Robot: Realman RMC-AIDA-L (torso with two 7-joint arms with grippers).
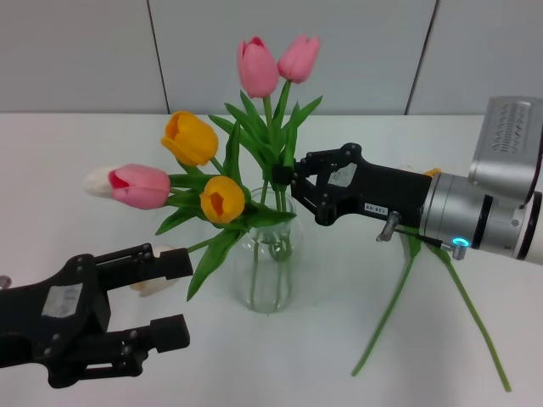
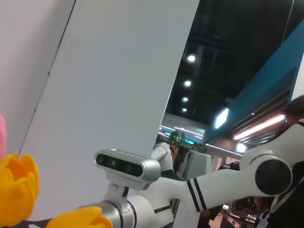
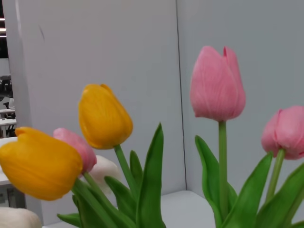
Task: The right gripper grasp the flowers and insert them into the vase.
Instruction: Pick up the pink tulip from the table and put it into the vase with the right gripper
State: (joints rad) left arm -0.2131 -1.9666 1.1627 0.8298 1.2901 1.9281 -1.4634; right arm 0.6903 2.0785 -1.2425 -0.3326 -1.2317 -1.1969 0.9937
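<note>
The black two-fingered right gripper (image 1: 287, 188) on its silver-white wrist is seen reaching in from the right, directly above the mouth of the clear rounded glass vase (image 1: 270, 280) at the middle of the white table (image 1: 76, 144); its fingers appear closed on the thin green stems of the upright deep-pink tulips (image 1: 257, 67), whose lower ends are already seen inside the glass; the insertion step is therefore judged to be nearly finished; two yellow tulips (image 1: 191, 137) and a pink one leaning left (image 1: 140, 186) are also held in the vase; two loose green stems (image 1: 399, 297) are left lying on the table at the near right, beneath the wrist; next, the fingers would need to be parted and the arm drawn back to the right without the leaves being dragged; the black left gripper (image 1: 161, 297) is parked at the near left, its fingers spread apart and holding nothing.
</note>
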